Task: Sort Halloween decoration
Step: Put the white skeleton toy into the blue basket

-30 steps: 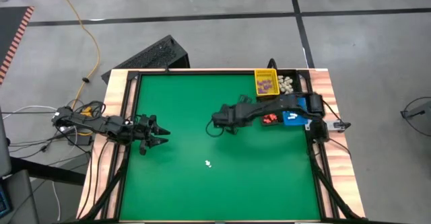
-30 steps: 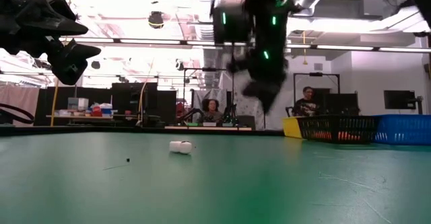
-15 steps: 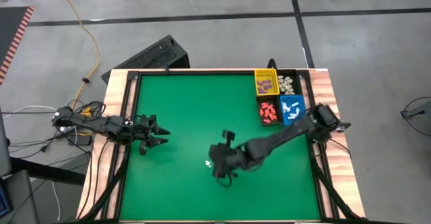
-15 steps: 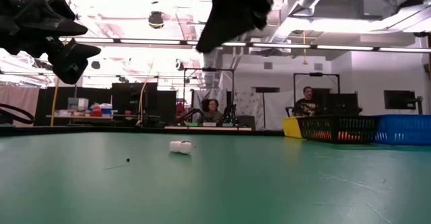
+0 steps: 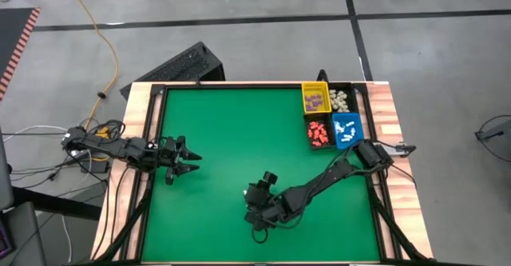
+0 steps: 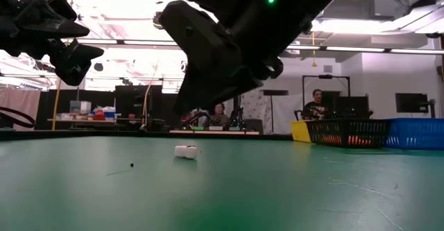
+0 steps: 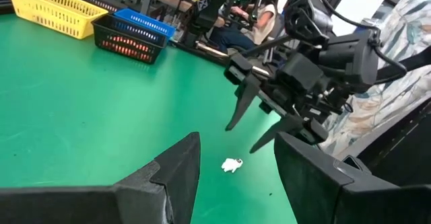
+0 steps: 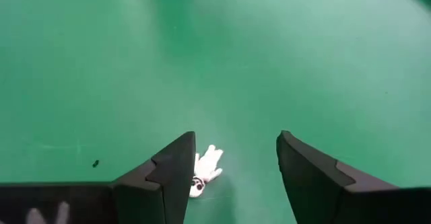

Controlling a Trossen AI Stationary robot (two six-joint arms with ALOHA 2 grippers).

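One Halloween decoration, a small cream-white trinket (image 8: 204, 170), lies alone on the green table (image 5: 207, 122); it also shows in the low view (image 6: 186, 151) and the left wrist view (image 7: 232, 164). My right gripper (image 8: 236, 138) hovers open just over it, slanting down, with the trinket beside one finger and apart from it. The same gripper (image 7: 242, 138) shows its two spread fingers in the left wrist view. My left gripper (image 5: 188, 160) waits open at the table's left side, above the mat.
At the far right corner stand four small bins: a yellow one (image 5: 315, 98) with purple trinkets, a black one (image 5: 342, 100) with cream ones, a black one (image 5: 318, 132) with red ones, and a blue one (image 5: 346, 130). People sit in the room beyond the table.
My right gripper has swung from beside the bins toward the table's near edge and come to hover over the cream-white trinket, opening its fingers on the way. The trinket has stayed where it lay.
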